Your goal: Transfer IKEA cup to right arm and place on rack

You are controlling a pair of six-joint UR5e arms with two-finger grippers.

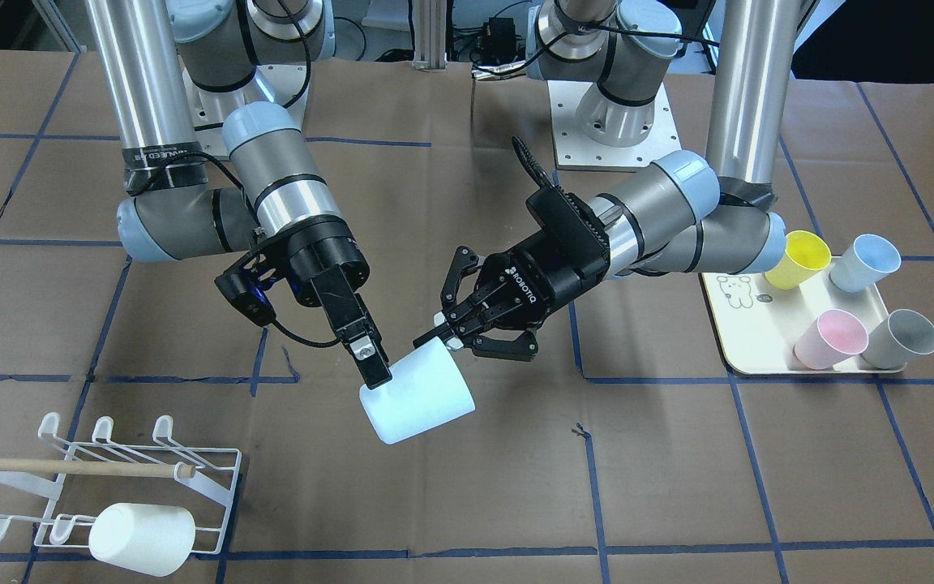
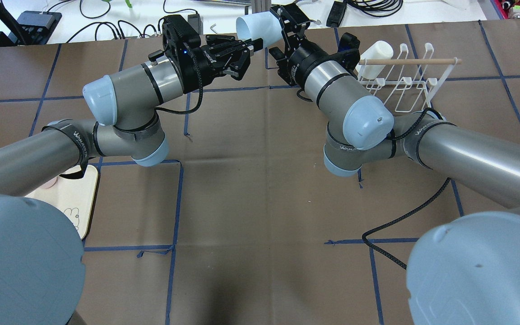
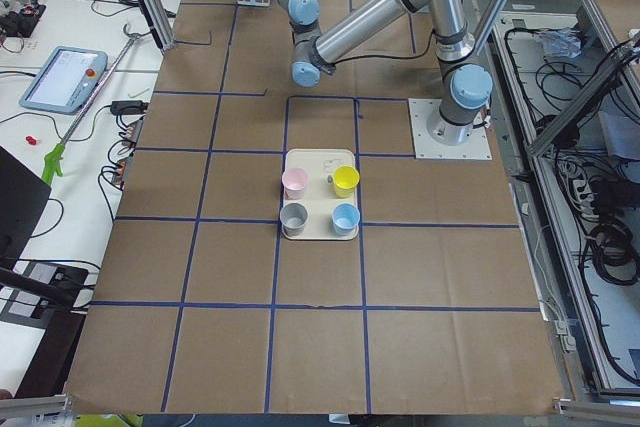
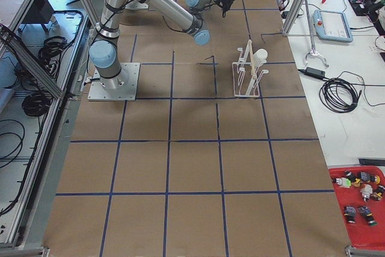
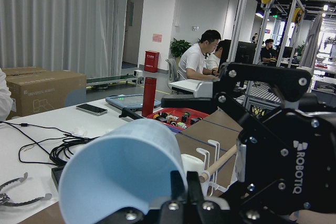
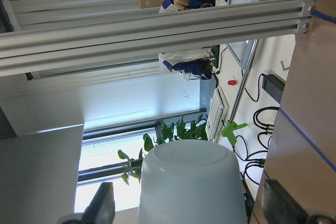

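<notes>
The IKEA cup (image 1: 417, 395), pale blue, hangs on its side above the table's middle. My left gripper (image 1: 441, 334), on the arm with the ribbed hose, is shut on the cup's rim; the left wrist view shows its fingers (image 5: 178, 200) pinching the rim of the cup (image 5: 121, 174). My right gripper (image 1: 386, 381) straddles the cup's body from the other side. In the right wrist view small gaps remain between its spread fingers (image 6: 103, 203) and the cup (image 6: 191, 182), so it is open. The rack (image 1: 207, 478) stands near the table's far edge on my right.
A white cup (image 1: 141, 538) hangs on the rack below its wooden dowel (image 1: 70, 468). On my left, a cream tray (image 1: 747, 324) holds yellow (image 1: 797, 259), blue (image 1: 864, 262), pink (image 1: 830, 338) and grey (image 1: 901, 338) cups. Brown paper with blue tape lines covers the table.
</notes>
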